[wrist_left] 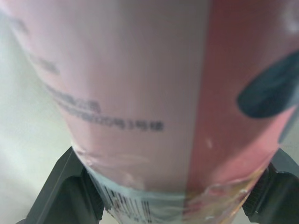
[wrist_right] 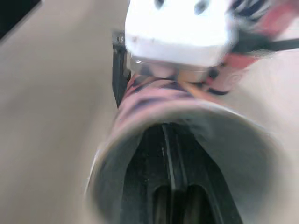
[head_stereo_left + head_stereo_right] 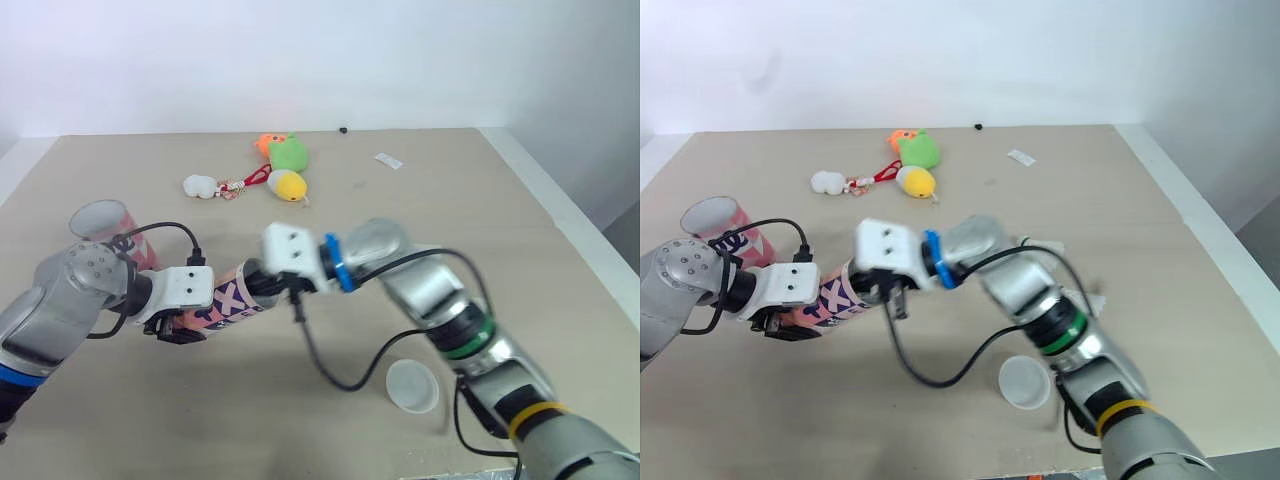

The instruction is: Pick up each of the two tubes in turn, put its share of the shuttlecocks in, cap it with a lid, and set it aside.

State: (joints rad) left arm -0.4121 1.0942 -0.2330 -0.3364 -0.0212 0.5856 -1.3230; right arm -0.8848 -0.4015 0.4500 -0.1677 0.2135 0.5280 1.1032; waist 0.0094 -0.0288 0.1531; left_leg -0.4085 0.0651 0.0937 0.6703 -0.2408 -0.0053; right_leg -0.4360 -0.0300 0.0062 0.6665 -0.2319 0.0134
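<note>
My left gripper is shut on a pink printed tube and holds it lying sideways just above the table; its black fingers clamp the tube's base end. The tube's open mouth faces my right gripper, which reaches inside the mouth with its fingers shut together, and I can make out nothing between them. The tube's rim rings them. A second pink tube stands upright at the far left, open at the top. A round white lid lies near the table's front, under my right forearm.
Small plush toys lie at the back middle: a green and orange one, a yellow one and a white one. A small white tag lies to the right of them. The table's right edge runs close to my right arm.
</note>
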